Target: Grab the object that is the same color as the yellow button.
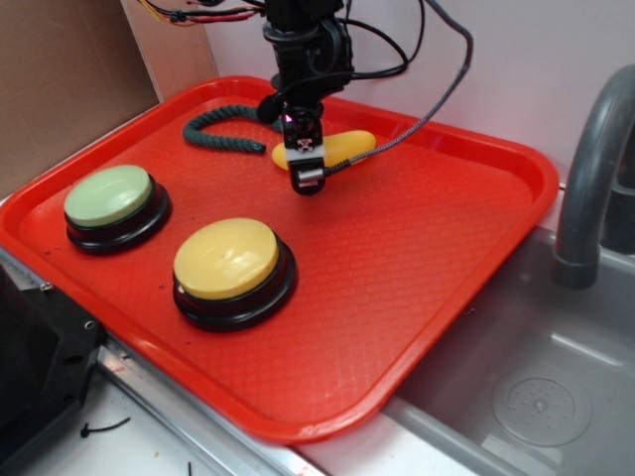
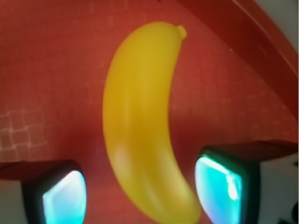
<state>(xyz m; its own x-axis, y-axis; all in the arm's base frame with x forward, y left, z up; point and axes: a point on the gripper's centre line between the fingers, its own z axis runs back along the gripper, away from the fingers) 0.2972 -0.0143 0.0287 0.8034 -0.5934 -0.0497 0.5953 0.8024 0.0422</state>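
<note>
Straddling the glossy yellow banana [image 2: 140, 130], the gripper [image 2: 140, 196] stands open, holding nothing.

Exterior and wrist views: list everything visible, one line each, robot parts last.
banana: 1, yellow, far part of the tray, between the open fingers
rope: 1, dark green, far-left of the tray, left of the banana
yellow button: 1, pale yellow top on a black base, near middle of the tray
green button: 1, pale green top on a black base, left side of the tray
tray: 1, red, beside the sink
sink: 1, grey metal, right
faucet: 1, grey, far right
end effector: 1, black, open, over the banana
</note>
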